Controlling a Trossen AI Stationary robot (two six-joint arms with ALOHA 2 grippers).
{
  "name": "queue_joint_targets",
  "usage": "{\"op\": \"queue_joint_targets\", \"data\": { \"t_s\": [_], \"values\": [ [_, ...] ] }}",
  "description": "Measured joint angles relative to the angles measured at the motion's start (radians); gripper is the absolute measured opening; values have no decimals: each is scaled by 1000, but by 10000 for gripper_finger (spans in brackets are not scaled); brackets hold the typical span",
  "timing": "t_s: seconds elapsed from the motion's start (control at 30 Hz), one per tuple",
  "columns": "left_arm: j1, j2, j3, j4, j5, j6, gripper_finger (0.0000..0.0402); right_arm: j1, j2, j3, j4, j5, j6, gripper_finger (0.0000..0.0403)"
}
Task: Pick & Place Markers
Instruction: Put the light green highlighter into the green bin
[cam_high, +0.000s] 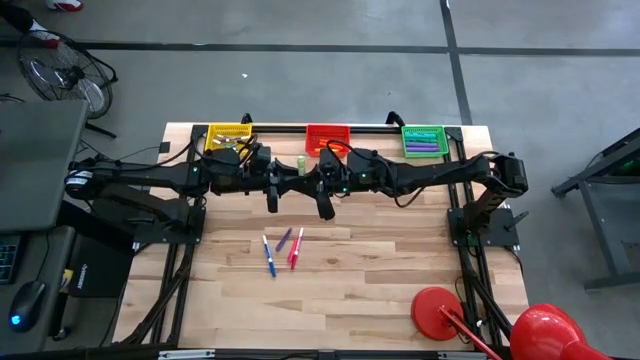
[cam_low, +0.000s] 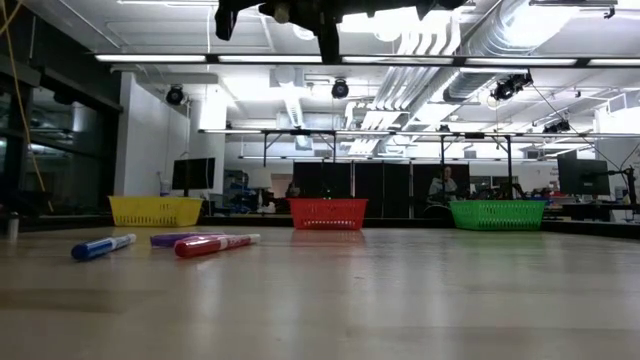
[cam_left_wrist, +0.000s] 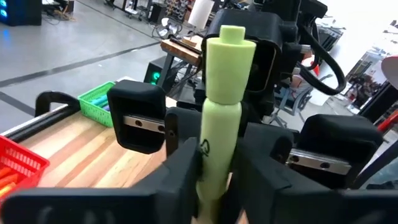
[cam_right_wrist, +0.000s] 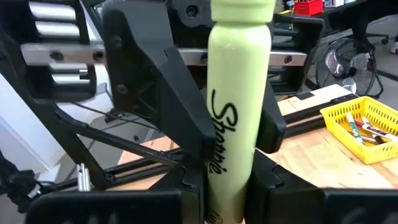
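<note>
A pale green marker (cam_high: 300, 163) is held in the air between both grippers, over the far middle of the table. My left gripper (cam_high: 289, 173) comes at it from the table's left and my right gripper (cam_high: 313, 174) from the right. Only the right is shut on it. The left wrist view shows the marker (cam_left_wrist: 224, 93) with its cap end up in the picture. The right wrist view shows its lettered barrel (cam_right_wrist: 239, 81). A blue marker (cam_high: 268, 256), a purple one (cam_high: 284, 240) and a pink one (cam_high: 295, 248) lie flat on the table. My left gripper (cam_left_wrist: 216, 163) lets go of the green marker's barrel (cam_left_wrist: 214, 140) between its two fingers, level from the table's left, fingers across it. The marker is lifted clear of the table. My right gripper (cam_right_wrist: 230, 177) pinches the same marker's lettered barrel (cam_right_wrist: 235, 134) between its two fingers, level from the table's right, fingers across it. The left gripper's fingers (cam_right_wrist: 155, 93) open around the marker just beyond.
Along the far edge stand a yellow basket (cam_high: 229, 136), a red basket (cam_high: 328, 135) and a green basket (cam_high: 423, 140); the yellow and green ones hold markers. A red round object (cam_high: 438, 310) sits at the near right corner. Bare wood lies around the three loose markers.
</note>
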Motion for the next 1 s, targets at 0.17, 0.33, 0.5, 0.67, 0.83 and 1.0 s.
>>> {"op": "queue_joint_targets", "data": {
  "t_s": [0.17, 0.33, 0.5, 0.67, 0.83, 1.0],
  "values": [
    [0, 0, 0, -1, 4, -3, 161, -1, 0, 0, -12, 4, -4, 51],
    [-1, -1, 0, -2, 5, 0, 195, -2, 0, 0, -22, 23, 0, 51],
    [0, -55, 0, -21, -15, 46, 200, -18, -2, 1, -66, 26, 8, 51],
    [-1, -159, 1, -112, -81, 58, 201, -54, -3, 1, -142, 49, 36, 51],
    [-1, -242, 1, -207, -105, 47, 201, -94, -3, 1, -265, 95, 65, 51],
    [-1, -289, 0, -289, -106, 17, 201, -138, -3, 1, -387, 182, 134, 51]
  ]
}}
